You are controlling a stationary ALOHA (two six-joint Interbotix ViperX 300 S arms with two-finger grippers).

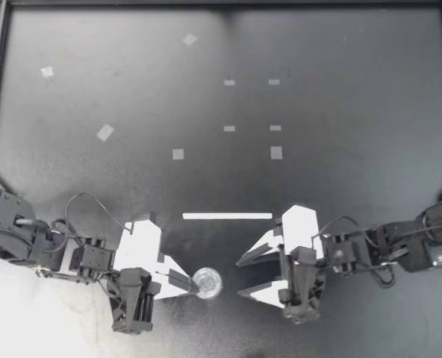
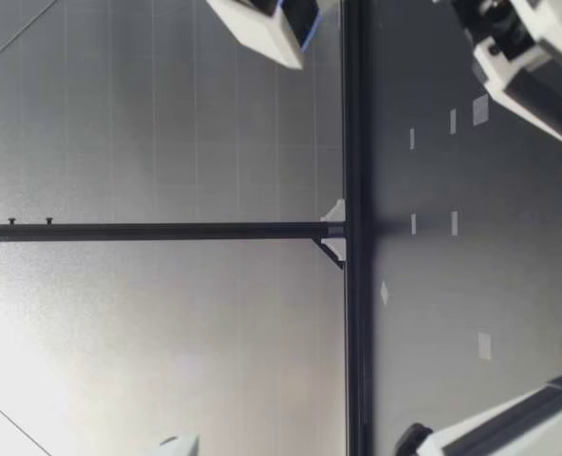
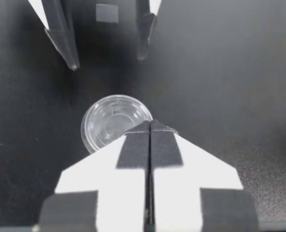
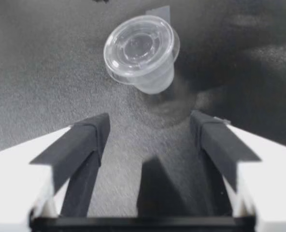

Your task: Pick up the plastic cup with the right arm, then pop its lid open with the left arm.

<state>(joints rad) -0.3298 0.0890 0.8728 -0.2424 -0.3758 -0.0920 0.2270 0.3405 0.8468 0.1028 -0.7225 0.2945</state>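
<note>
One small clear plastic cup (image 1: 207, 282) stands upright, mouth up, on the black table (image 1: 318, 186) near its front edge, between the two grippers. My left gripper (image 1: 191, 282) has its fingers pressed together with nothing between them. In the left wrist view its tip (image 3: 150, 124) lies over the rim of the cup (image 3: 115, 122), but I cannot tell whether it actually touches. My right gripper (image 1: 240, 278) faces the cup from the other side with its fingers spread apart and holds nothing. In the right wrist view the cup (image 4: 142, 52) sits ahead of that gripper (image 4: 149, 121), clear of both fingertips. The left wrist view shows the same spread pincer (image 3: 107, 60) just beyond the cup.

A white strip (image 1: 227, 216) lies on the table just behind the grippers, and small squares of tape (image 1: 276, 153) are scattered farther back.
</note>
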